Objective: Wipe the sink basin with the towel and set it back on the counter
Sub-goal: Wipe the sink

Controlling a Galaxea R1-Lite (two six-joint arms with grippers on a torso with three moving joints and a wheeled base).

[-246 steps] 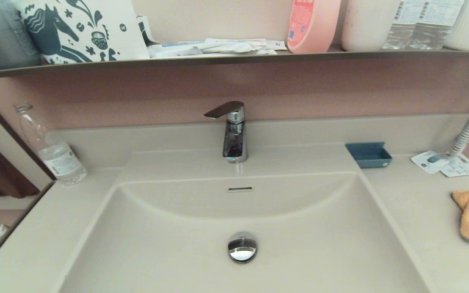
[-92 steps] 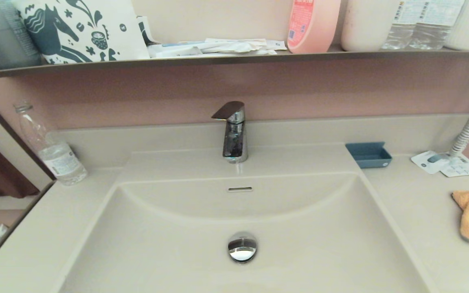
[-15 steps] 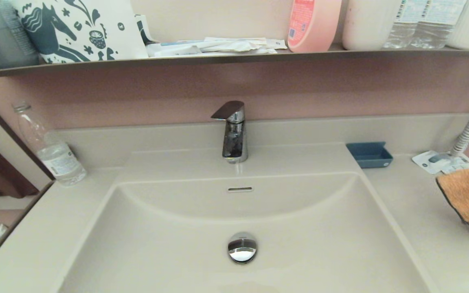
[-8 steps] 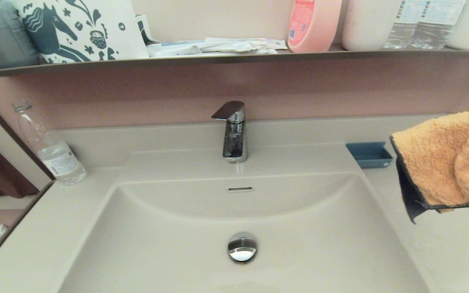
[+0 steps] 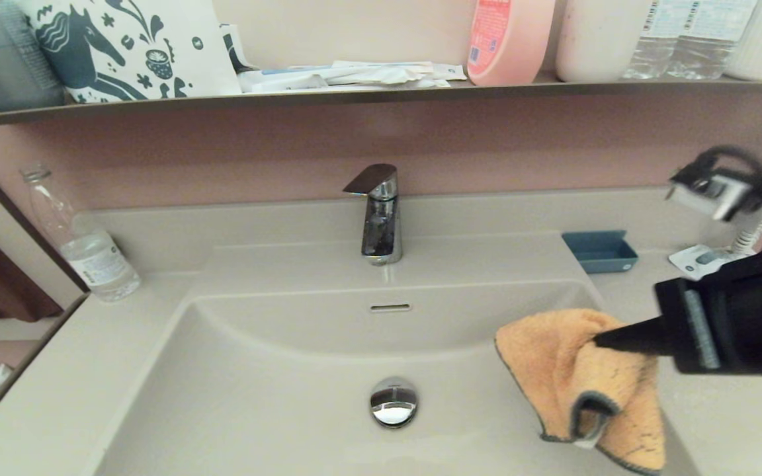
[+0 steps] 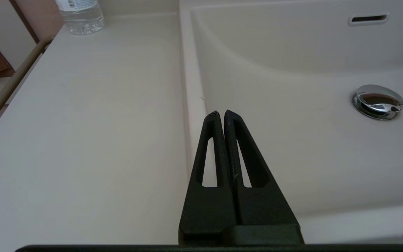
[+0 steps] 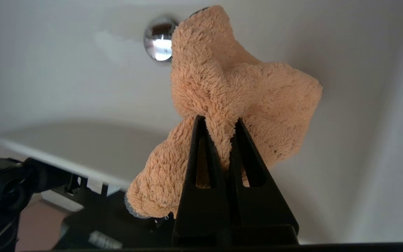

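The orange towel [image 5: 573, 377] with its dark grey trim hangs over the right side of the beige sink basin [image 5: 275, 396], clear of the counter. My right gripper [image 5: 602, 342] reaches in from the right and is shut on a fold of the towel [image 7: 236, 87], as the right wrist view shows at the gripper [image 7: 218, 120]. The chrome drain plug [image 5: 393, 401] lies to the towel's left. My left gripper [image 6: 220, 113] is shut and holds nothing; it hovers by the basin's left rim, out of the head view.
A chrome faucet [image 5: 378, 215] stands behind the basin. On the counter [image 5: 738, 430] sit a blue dish [image 5: 599, 251] and white leaflets [image 5: 702, 259] at the right, and a clear bottle [image 5: 83, 238] at the left. A dark shelf [image 5: 381, 92] with bottles runs overhead.
The towel, held by my right gripper, was lifted off the right counter and has swung left and down over the basin's right side. The right arm has come into the head view.
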